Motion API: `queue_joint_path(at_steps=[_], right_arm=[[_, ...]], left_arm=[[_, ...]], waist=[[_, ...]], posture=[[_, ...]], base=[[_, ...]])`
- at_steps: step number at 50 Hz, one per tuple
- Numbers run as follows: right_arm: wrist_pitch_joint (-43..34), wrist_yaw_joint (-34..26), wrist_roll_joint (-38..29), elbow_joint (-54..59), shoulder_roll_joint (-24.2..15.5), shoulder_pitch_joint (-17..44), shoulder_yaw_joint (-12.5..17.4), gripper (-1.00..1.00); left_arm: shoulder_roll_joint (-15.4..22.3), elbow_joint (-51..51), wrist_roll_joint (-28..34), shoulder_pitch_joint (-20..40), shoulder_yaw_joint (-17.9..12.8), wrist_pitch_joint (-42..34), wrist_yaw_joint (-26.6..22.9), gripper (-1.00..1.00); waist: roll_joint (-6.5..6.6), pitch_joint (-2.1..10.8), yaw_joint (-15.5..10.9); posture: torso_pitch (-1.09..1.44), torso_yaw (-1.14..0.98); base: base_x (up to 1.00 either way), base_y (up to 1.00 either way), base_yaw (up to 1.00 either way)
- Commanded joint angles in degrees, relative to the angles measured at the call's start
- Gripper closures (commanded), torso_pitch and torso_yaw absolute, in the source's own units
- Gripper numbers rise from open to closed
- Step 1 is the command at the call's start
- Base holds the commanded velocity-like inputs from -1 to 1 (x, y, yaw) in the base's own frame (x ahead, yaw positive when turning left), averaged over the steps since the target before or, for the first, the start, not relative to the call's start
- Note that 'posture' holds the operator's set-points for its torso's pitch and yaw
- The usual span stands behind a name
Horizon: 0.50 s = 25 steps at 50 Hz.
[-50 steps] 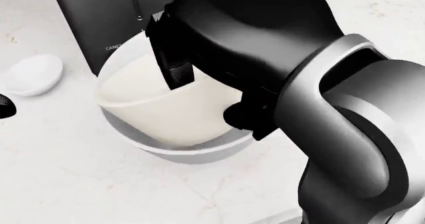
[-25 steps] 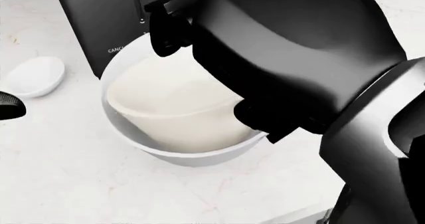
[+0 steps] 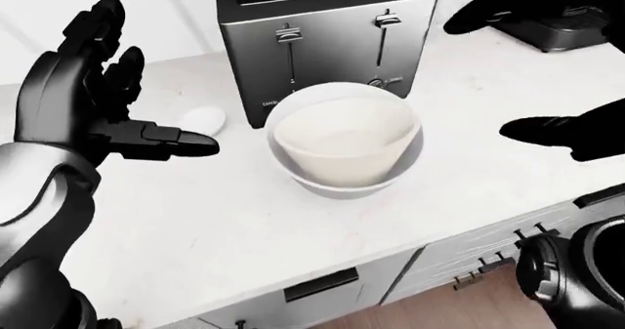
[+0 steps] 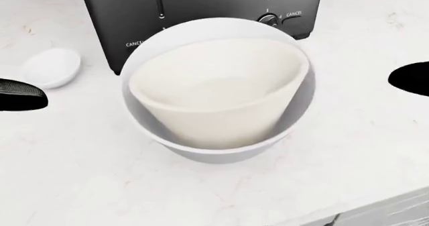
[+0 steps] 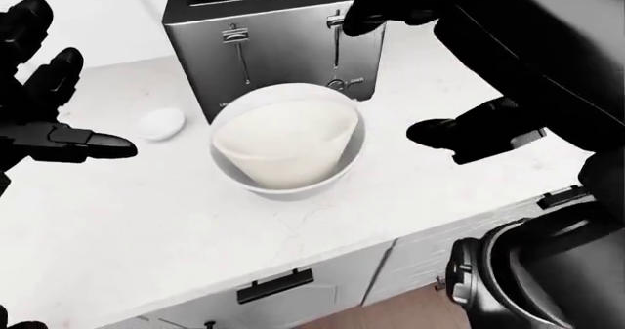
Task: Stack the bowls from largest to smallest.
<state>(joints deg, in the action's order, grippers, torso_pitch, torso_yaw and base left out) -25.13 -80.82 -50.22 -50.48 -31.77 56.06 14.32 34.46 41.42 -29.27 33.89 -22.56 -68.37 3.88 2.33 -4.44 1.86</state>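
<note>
On the bench (image 4: 80,186), the cream medium bowl (image 4: 218,97) sits tilted inside the large white bowl (image 4: 211,153), just below the toaster (image 3: 322,32) in the head view. The small white bowl (image 4: 52,67) lies apart at the left. The left robot hand (image 3: 93,98) hovers near it, fingers spread wide and holding nothing. The right robot hand (image 5: 469,73) hangs right of the stack, fingers apart and likewise empty. The risk lies in the tilt: dropping the small bowl onto a crooked medium bowl could leave it slanted or sliding out. A careless reach could also knock the small bowl against the toaster.
</note>
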Motion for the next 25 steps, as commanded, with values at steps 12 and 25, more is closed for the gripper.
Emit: queue_joint_path(at_steps=[12, 25], right_arm=[[-1.8, 19.1, 18.1, 5.0, -14.4, -14.2, 9.2, -1.0], [0.6, 24.2, 21.7, 4.3, -14.0, -23.0, 12.7, -1.0]], left_arm=[[-0.5, -9.5, 16.4, 7.0, 6.5, 5.0, -8.7, -1.0], [-5.3, -30.5, 37.3, 17.6, 14.9, 15.7, -23.0, -1.0]], waist=[[-1.65, 1.9, -1.0], [-3.35, 2.34, -1.7]], posture=[[0.0, 0.0], [0.0, 0.0]], base=[[0.0, 0.0, 0.0], [0.0, 0.0, 0.0]])
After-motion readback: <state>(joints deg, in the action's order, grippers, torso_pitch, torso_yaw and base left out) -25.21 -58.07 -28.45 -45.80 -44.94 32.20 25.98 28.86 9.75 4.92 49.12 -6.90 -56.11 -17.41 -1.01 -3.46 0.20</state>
